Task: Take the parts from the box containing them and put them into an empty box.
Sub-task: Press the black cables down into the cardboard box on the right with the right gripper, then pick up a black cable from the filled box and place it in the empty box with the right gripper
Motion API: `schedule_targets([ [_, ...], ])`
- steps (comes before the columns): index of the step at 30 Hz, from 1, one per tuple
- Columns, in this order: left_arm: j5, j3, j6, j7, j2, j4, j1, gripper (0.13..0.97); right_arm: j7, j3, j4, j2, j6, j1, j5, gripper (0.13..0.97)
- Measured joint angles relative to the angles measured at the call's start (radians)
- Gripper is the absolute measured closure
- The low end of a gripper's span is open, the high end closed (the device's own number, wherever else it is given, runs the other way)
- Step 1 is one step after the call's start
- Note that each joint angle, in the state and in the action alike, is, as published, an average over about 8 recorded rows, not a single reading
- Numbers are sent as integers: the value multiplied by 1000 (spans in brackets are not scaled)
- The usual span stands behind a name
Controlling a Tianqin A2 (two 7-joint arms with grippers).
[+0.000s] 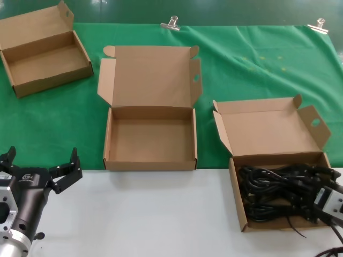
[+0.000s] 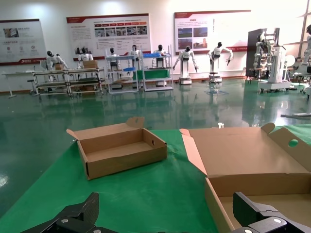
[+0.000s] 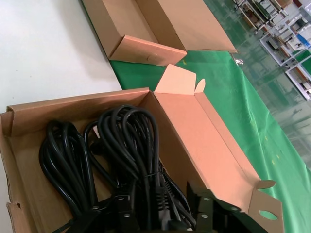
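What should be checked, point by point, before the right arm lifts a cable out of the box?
1. Cables present in the source box: ok.
2. Right gripper down among the cables: ok.
3. Right gripper shut on a single coil: cannot tell.
4. Empty box open, nothing inside: ok.
5. Left gripper open and clear of the empty box, over the white table: ok.
6. Coils free of tangling with each other: cannot tell.
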Motion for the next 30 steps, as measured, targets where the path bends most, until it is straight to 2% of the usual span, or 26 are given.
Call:
schedule_targets([
  [11,0,0,0,0,0,0,0,132,10,0,-11,-11,-6,-2,0,807],
  [20,0,0,0,0,0,0,0,132,24,0,16,1,3,1,0,876],
  [30,0,0,0,0,0,0,0,132,62,0,225,97,101,-7,0,877],
])
